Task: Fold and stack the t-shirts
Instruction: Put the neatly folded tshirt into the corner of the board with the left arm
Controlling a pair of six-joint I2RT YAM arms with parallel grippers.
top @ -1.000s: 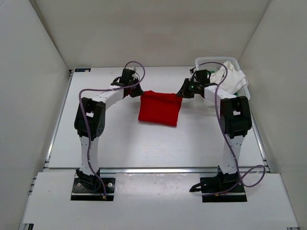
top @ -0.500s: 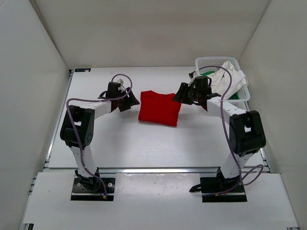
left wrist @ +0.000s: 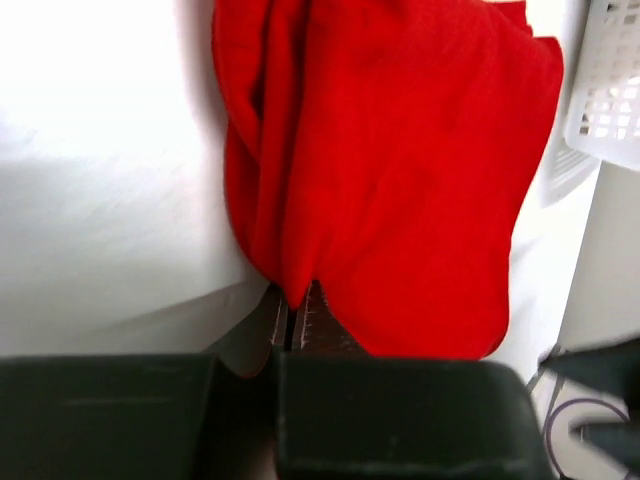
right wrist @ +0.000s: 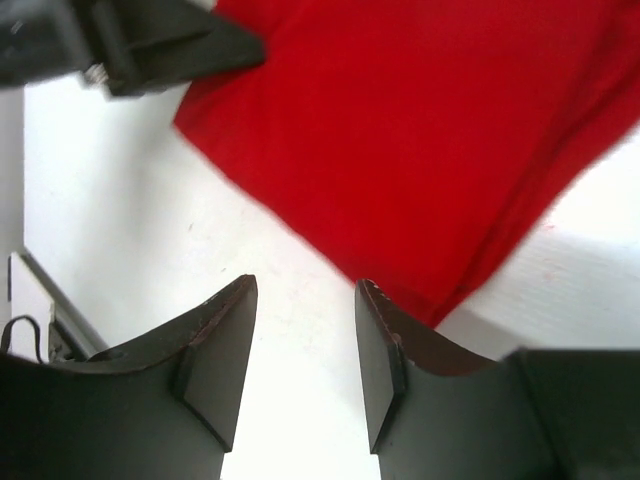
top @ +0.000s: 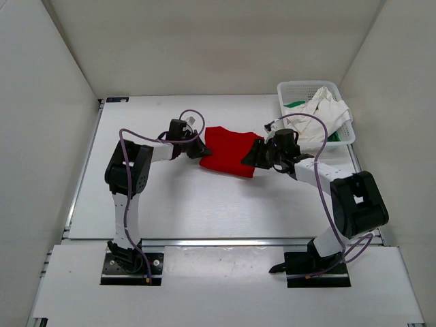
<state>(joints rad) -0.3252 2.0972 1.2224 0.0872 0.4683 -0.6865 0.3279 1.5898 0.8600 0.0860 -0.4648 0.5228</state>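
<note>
The red t-shirt [top: 228,151] lies folded on the white table, seen close up as red cloth [left wrist: 400,180] in the left wrist view. My left gripper [top: 197,147] is at its left edge. Its jaws [left wrist: 290,318] are shut, with a fold of the red cloth pinched at their tips. At the shirt's near right corner my right gripper [top: 251,155] stands open [right wrist: 305,288] over bare table, the red cloth [right wrist: 420,130] just beyond its fingertips. The off-white t-shirt [top: 320,112] is heaped in the basket, with a bit of the green t-shirt [top: 294,104] showing beside it.
The white mesh basket [top: 306,84] stands at the back right corner, its wall [left wrist: 610,90] also showing in the left wrist view. White walls enclose the table on three sides. The left gripper's dark body [right wrist: 150,45] shows in the right wrist view.
Both arms came back from the shirt's far edge and swung toward its sides. The left gripper opened, then shut on the shirt's left edge. The right gripper opened near the right corner.
</note>
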